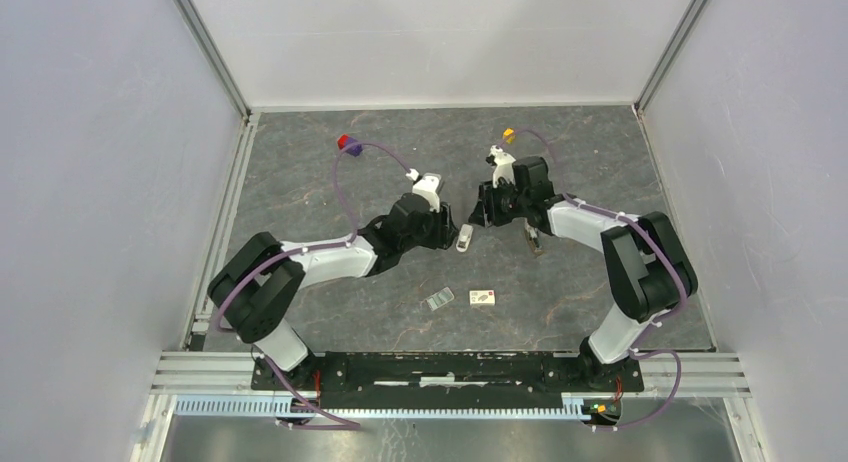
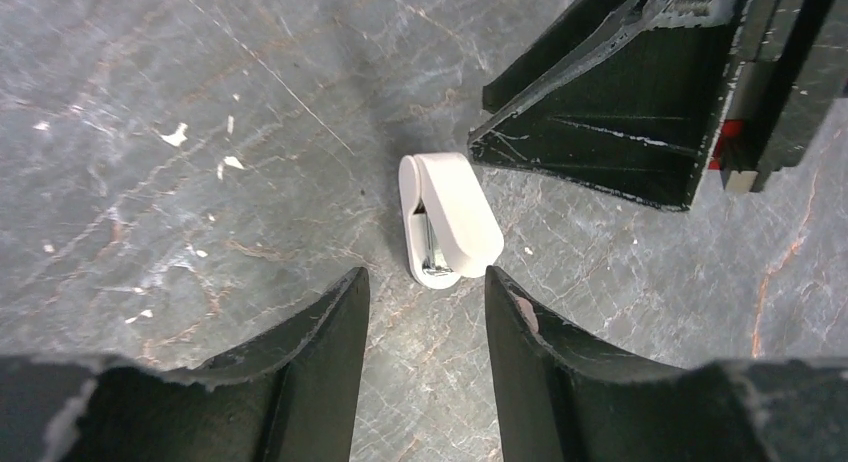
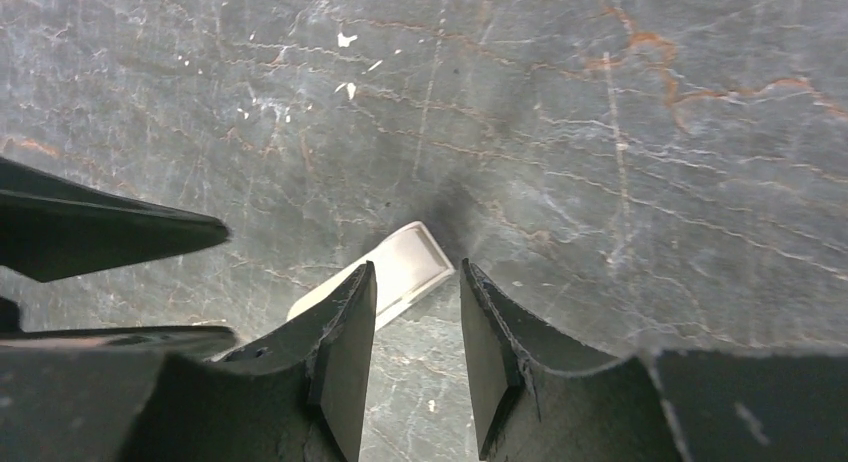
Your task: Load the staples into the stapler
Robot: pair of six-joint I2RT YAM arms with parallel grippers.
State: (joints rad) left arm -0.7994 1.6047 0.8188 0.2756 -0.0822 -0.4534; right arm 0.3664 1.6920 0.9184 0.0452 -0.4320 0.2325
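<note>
The white stapler (image 1: 465,238) stands upright on the grey table between my two grippers. In the left wrist view the stapler (image 2: 445,217) shows grey metal inside and rests just beyond my left gripper (image 2: 425,277), which is open and holds nothing. My right gripper (image 3: 418,272) is also open, and the stapler (image 3: 400,267) lies partly behind its left finger, not held. From above, the left gripper (image 1: 447,232) and right gripper (image 1: 483,214) flank the stapler. A small grey strip-like piece (image 1: 440,300), possibly staples, and a small white box (image 1: 483,298) lie nearer the bases.
A red and purple cube (image 1: 345,142) and a yellow cube (image 1: 509,135) sit at the far side of the table. A small brown item (image 1: 537,245) lies under the right forearm. The right gripper's black fingers (image 2: 620,112) fill the left wrist view's upper right.
</note>
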